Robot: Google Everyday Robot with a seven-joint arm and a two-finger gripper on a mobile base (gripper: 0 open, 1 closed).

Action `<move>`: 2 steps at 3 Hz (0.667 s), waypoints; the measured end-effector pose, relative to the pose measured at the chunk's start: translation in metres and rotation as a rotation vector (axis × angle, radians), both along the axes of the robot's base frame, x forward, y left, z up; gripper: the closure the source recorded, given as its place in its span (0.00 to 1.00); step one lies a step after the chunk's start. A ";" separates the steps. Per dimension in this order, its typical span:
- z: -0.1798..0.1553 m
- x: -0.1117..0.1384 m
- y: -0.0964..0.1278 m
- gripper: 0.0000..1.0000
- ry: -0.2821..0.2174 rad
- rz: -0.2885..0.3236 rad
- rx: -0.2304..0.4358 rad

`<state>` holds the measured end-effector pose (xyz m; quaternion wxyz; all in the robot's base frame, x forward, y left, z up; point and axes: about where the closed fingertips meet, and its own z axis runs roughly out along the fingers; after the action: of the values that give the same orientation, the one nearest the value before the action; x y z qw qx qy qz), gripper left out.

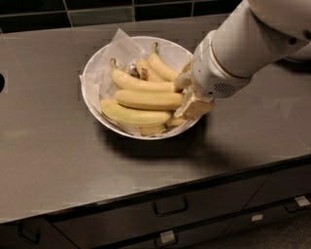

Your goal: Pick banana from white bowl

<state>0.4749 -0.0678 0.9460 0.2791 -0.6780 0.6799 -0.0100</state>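
The white bowl (92, 73), wide and lined with crumpled white paper, stands on the dark counter and holds several bananas. The banana (146, 99), long, plump and pale yellow, lies across the middle of the bowl. Another long one lies in front of it and one with an upright dark stem lies behind it. My gripper (188, 95) is low over the bowl's right rim, at the right end of that middle banana. The white arm reaches in from the upper right and hides the bowl's right edge.
The dark counter (48, 160) runs left and forward of the bowl, with its front edge above drawers with handles (170, 206). A dark tiled wall (97, 9) is behind. A white object (299, 56) sits at the far right behind the arm.
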 end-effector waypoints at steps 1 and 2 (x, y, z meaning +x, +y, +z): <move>-0.004 0.002 0.001 0.56 -0.015 -0.006 0.000; -0.005 0.002 0.001 0.63 -0.043 -0.023 -0.003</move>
<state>0.4773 -0.0670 0.9406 0.2925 -0.6702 0.6815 -0.0292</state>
